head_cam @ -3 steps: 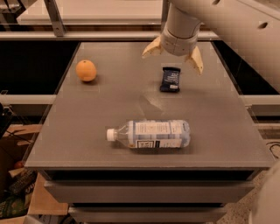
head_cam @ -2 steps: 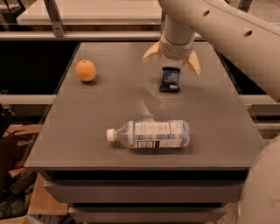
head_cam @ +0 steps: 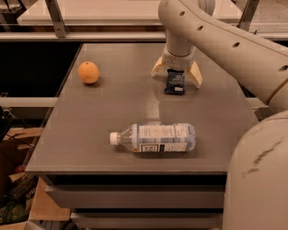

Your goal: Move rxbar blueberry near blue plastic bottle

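The rxbar blueberry [head_cam: 174, 81], a small dark navy wrapper with a white patch at its near end, lies flat on the grey table [head_cam: 112, 103] at the back right. My gripper [head_cam: 176, 74] is right over it, open, with one cream finger [head_cam: 157, 67] to its left and the other to its right, straddling the bar's far end. The blue plastic bottle [head_cam: 155, 137], clear with a white cap and white label, lies on its side near the table's front edge, cap pointing left, well in front of the bar.
An orange [head_cam: 88, 72] sits at the table's back left. My arm [head_cam: 234, 49] stretches in from the right over the table's right side. A white counter [head_cam: 112, 11] runs behind the table. Boxes and clutter [head_cam: 18, 193] lie on the floor at left.
My gripper has lowered slightly over the rxbar, fingers now on either side of it. The bar, bottle and orange have not moved.
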Robot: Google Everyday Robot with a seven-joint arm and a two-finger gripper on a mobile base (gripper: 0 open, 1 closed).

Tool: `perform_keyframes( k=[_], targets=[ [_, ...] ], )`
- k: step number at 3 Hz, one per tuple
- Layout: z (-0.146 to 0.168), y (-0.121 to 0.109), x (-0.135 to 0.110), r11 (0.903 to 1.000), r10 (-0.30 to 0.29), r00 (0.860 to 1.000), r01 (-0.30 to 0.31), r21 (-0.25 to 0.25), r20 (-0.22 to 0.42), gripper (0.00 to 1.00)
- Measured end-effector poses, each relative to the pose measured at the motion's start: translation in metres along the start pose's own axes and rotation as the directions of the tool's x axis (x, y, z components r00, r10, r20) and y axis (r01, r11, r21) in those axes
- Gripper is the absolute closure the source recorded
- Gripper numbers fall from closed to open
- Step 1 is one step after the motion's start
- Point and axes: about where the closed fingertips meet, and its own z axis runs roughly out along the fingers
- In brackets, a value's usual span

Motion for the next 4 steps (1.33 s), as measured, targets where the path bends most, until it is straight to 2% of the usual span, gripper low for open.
perform_keyframes(
  k=[1,3,4],
  targets=[
    [0.005,0.000,0.001,1.0000,0.004,1.000,-0.004,-0.006,0.011,0.41],
    [-0.011,-0.001,0.006,1.0000,0.005,1.000,-0.004,-0.007,0.012,0.87],
    [-0.014,-0.002,0.007,1.0000,0.005,1.000,-0.004,-0.007,0.012,1.00]
  ],
)
